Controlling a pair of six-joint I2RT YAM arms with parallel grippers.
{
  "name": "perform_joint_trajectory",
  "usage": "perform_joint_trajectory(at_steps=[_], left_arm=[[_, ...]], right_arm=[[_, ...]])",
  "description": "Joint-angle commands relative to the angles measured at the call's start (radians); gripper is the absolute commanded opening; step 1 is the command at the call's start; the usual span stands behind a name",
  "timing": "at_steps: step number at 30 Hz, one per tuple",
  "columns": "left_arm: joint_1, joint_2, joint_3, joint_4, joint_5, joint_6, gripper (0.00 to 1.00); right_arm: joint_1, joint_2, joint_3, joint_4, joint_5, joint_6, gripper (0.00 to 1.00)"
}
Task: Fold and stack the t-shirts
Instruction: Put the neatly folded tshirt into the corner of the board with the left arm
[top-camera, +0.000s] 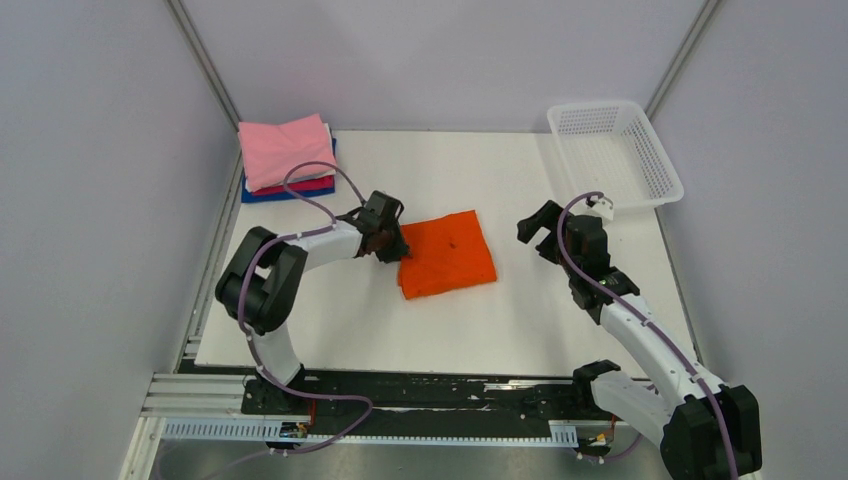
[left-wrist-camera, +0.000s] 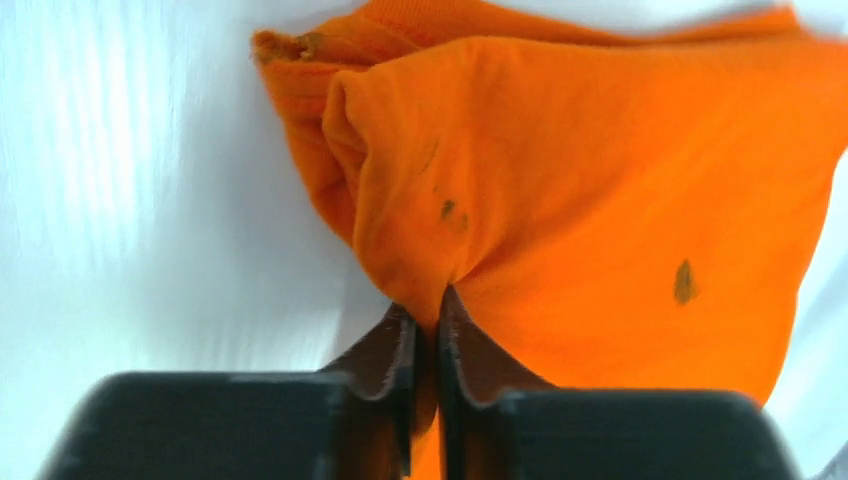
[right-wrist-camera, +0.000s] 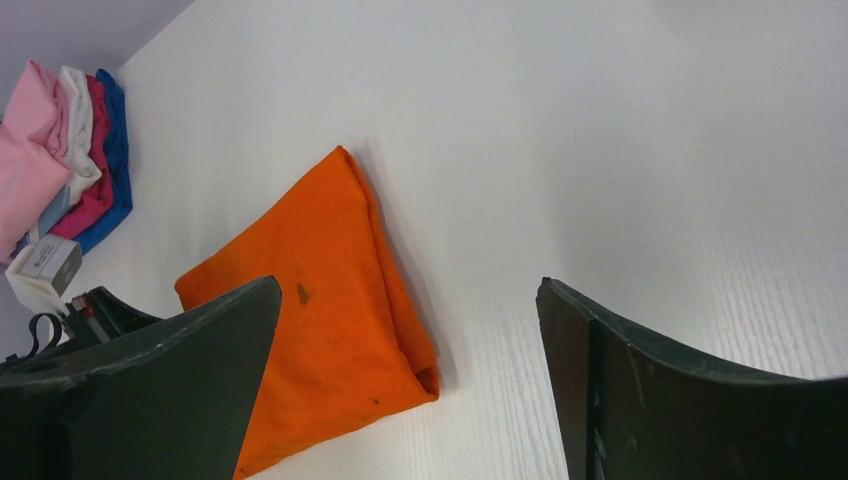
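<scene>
Left gripper (left-wrist-camera: 428, 315) jaws pinch orange t-shirt (top-camera: 450, 250) edge; hold layers together. Right gripper (top-camera: 540, 230) jaws spread.

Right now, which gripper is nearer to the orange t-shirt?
Left. The left gripper pinches the orange t-shirt at its left edge; the right gripper hangs open, apart from it, to its right.

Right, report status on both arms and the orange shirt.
Left pincer pinching orange shirt edge. Right pincer open, clear of it. Nothing in the way.
</scene>
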Motion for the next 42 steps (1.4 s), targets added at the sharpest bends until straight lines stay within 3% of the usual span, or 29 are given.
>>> perform_joint_trajectory(at_steps=[1, 6, 13, 16, 27, 42], left_arm=[[-0.011, 0.203, 0.223, -0.253, -0.221, 0.101, 0.02], [-0.01, 0.333, 0.59, -0.498, -0.453, 0.237, 0.0], [0.029, 0.503, 0.941, -0.628, -0.812, 0.482, 0.0], [0.06, 0.548, 1.073, -0.635, -0.902, 0.58, 0.0], [0.161, 0.503, 1.113, -0.229, -1.022, 1.062, 0.0], [0.201, 0.435, 1.324, -0.175, -1.007, 1.27, 0.0]], right_arm=[[-0.004, -0.005, 0.021, -0.005, 0.049, -0.049, 1.0], [-0.01, -0.025, 0.006, -0.006, 0.109, -0.064, 1.0], [-0.011, -0.008, -0.001, 0.01, 0.181, -0.095, 1.0], [-0.01, 0.016, -0.002, 0.026, 0.209, -0.104, 1.0], [-0.01, 0.179, 0.044, 0.038, 0.244, -0.132, 1.0], [-0.011, 0.234, 0.064, 0.032, 0.232, -0.131, 1.0]])
